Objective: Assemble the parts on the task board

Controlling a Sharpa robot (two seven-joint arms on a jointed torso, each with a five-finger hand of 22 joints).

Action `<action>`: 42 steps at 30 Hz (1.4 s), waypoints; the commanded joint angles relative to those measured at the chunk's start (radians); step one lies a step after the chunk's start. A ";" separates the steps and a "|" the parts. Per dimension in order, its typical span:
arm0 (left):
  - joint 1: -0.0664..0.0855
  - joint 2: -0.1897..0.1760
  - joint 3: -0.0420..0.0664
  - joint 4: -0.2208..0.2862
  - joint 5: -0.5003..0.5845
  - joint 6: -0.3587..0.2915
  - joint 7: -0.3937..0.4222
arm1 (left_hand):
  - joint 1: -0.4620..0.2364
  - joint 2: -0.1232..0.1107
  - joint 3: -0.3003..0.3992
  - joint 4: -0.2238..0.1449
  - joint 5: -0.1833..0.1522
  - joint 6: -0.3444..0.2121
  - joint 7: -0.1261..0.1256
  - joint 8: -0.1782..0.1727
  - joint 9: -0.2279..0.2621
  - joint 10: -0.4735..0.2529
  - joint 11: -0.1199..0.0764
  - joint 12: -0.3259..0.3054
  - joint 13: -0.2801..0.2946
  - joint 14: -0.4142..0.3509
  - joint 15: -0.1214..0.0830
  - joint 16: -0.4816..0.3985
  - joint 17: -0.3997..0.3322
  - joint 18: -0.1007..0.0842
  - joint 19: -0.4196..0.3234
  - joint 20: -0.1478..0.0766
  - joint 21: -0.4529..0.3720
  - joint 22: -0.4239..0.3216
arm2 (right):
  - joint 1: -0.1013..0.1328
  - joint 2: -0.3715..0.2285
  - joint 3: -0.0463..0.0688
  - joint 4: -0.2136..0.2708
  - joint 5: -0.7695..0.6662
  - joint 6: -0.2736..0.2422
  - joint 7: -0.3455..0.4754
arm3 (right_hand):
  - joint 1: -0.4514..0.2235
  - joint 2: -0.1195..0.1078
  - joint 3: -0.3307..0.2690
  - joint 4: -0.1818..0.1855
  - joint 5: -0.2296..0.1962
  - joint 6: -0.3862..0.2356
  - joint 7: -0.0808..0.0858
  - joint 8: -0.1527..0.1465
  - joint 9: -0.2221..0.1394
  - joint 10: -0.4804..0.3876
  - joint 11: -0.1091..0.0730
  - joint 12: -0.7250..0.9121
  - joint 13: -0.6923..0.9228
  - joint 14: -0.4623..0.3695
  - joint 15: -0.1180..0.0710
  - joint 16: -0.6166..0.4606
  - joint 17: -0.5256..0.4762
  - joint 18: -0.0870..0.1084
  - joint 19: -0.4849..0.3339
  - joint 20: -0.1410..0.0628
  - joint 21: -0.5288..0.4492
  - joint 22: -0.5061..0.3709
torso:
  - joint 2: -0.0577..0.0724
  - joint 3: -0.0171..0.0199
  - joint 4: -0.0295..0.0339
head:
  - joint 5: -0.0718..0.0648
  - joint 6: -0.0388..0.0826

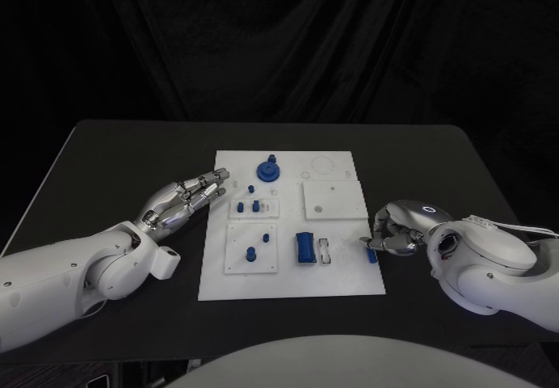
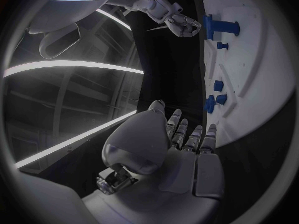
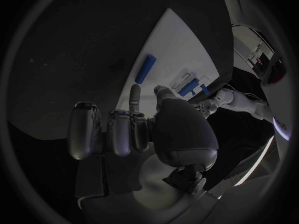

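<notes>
The white task board [image 1: 292, 279] lies mid-table. On it are a round blue part [image 1: 269, 170], several small blue pegs [image 1: 250, 208], a blue block [image 1: 304, 246] and a slim blue bar [image 1: 371, 255] at its right edge. My left hand [image 1: 187, 199] hovers at the board's left edge, fingers straight and holding nothing; its fingers [image 2: 190, 134] point toward the pegs [image 2: 215, 102]. My right hand [image 1: 396, 230] sits just right of the slim bar, most fingers curled in and one finger [image 3: 134, 97] stretched toward the bar [image 3: 146, 68], which lies apart from it.
One raised white square plate [image 1: 334, 200] and an outlined ring [image 1: 321, 166] take up the board's upper right. Black table [image 1: 128, 162] surrounds the board on all sides. The right hand [image 2: 181, 25] appears beside the slim blue bar [image 2: 221, 27].
</notes>
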 commanded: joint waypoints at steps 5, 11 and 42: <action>-0.002 0.003 0.001 -0.001 0.000 -0.004 0.099 | 0.011 0.002 0.008 0.002 0.007 0.005 0.003 -0.003 0.001 0.003 0.008 0.004 0.000 0.001 0.007 0.008 0.002 0.011 0.001 0.007 0.005 0.001 | -0.013 0.009 0.000 -0.008 -0.032 0.057 -0.036 | -0.011 -0.006 0.000 0.003 -0.022 -0.001 0.007 -0.010 -0.005 0.106 0.009 0.003 0.263 0.076 0.009 -0.007 0.118 -0.003 0.030 0.005 -0.008 0.195 | -0.003 -0.0003 0.0020 | -0.004 0.000; -0.002 0.005 0.001 -0.003 0.000 -0.007 0.099 | 0.014 0.001 0.010 0.003 0.008 0.007 0.004 -0.003 0.001 0.006 0.011 0.010 0.001 0.005 0.009 0.012 0.003 0.011 0.001 0.009 0.006 0.002 | -0.023 0.018 0.000 -0.014 -0.033 0.060 -0.037 | -0.016 -0.004 0.000 0.004 -0.028 -0.003 0.008 -0.014 -0.008 0.106 0.010 0.003 0.263 0.076 0.010 -0.008 0.117 -0.003 0.030 0.006 -0.008 0.195 | -0.002 0.0007 0.0016 | -0.003 0.000; -0.015 0.011 0.001 -0.011 0.000 0.014 0.086 | 0.018 0.002 0.015 0.003 0.010 0.006 0.009 -0.003 0.001 0.008 0.014 0.012 0.001 0.007 0.011 0.013 0.003 0.010 0.002 0.010 0.006 0.001 | -0.053 0.106 0.001 -0.060 0.014 0.094 -0.037 | 0.134 -0.011 0.111 -0.006 0.249 0.006 0.008 -0.056 -0.066 0.106 0.009 0.003 0.263 0.074 0.009 -0.014 0.106 -0.001 0.027 0.005 -0.019 0.193 | -0.002 -0.0002 0.0023 | 0.000 0.000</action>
